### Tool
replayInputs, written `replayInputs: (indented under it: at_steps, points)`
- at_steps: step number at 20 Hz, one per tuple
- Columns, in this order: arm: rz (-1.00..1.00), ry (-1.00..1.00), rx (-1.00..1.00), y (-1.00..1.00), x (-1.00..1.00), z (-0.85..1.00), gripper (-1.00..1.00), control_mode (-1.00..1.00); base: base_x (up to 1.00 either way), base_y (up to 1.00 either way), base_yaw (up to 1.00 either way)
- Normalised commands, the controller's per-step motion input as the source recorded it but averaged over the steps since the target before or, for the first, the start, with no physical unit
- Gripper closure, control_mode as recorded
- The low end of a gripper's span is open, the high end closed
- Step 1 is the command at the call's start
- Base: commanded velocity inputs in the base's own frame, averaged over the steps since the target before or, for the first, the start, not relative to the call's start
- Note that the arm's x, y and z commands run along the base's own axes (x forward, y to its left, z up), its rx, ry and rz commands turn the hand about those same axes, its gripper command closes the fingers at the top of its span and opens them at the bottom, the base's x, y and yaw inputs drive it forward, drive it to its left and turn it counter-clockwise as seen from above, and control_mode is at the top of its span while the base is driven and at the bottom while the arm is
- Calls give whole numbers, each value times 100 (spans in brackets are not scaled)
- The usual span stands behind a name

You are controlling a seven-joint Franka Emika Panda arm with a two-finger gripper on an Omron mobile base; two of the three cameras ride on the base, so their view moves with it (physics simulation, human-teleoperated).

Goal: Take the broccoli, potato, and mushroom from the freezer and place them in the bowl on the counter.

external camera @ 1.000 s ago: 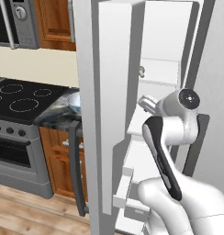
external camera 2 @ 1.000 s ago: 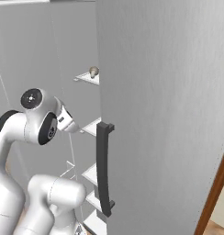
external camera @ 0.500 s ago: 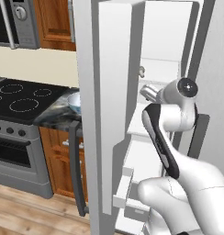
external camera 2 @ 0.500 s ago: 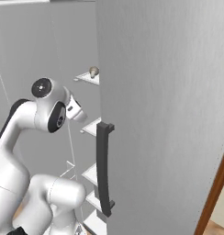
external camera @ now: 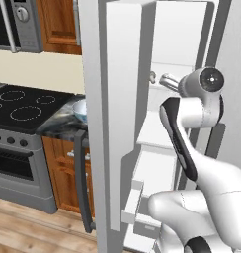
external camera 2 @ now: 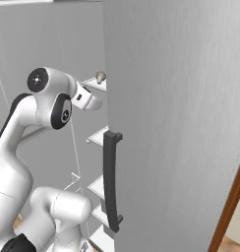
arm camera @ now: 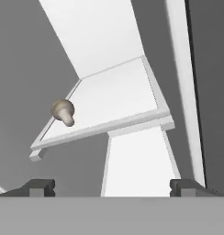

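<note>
The freezer (external camera: 123, 113) stands open with its white shelves showing. A small tan mushroom (arm camera: 63, 111) lies at the left edge of an upper shelf (arm camera: 118, 98), and it is also the mushroom (external camera 2: 100, 77) in the right base view. My gripper (arm camera: 111, 187) is open, its fingertips (arm camera: 38, 186) wide apart with nothing between them, below and short of the mushroom. The hand (external camera 2: 86, 98) sits in front of that shelf. The pale bowl (external camera: 81, 109) rests on the dark marbled counter (external camera: 58, 126) left of the freezer. Broccoli and potato are out of view.
The wide grey door (external camera 2: 176, 123) with its dark handle (external camera 2: 110, 183) stands close on the right of the arm. A second dark handle (external camera: 81, 184) hangs on the freezer door. A black stovetop (external camera: 19, 106) and a microwave (external camera: 23, 22) lie to the left.
The arm has lifted, carrying the hand up from the middle shelves toward the upper shelf with the mushroom. The jaws stayed wide apart.
</note>
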Motion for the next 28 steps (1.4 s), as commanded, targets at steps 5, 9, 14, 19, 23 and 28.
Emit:
replayInputs:
  at_steps: [5, 9, 14, 19, 23, 28]
  points:
    - [31, 0, -11, -13, 19, 15, -100, -100, 0, 0, 0]
    - [43, 12, -9, 4, 10, 1, -100, -100, 0, 0, 0]
    - [30, 11, -7, 15, 21, 4, -100, -100, 0, 0, 0]
    - [0, 0, -12, 25, 34, 53, -100, -100, 0, 0, 0]
    - [-8, -13, -17, 2, 0, -7, -100, -100, 0, 0, 0]
    - [-6, -9, -3, 0, 6, -1, -100, -100, 0, 0, 0]
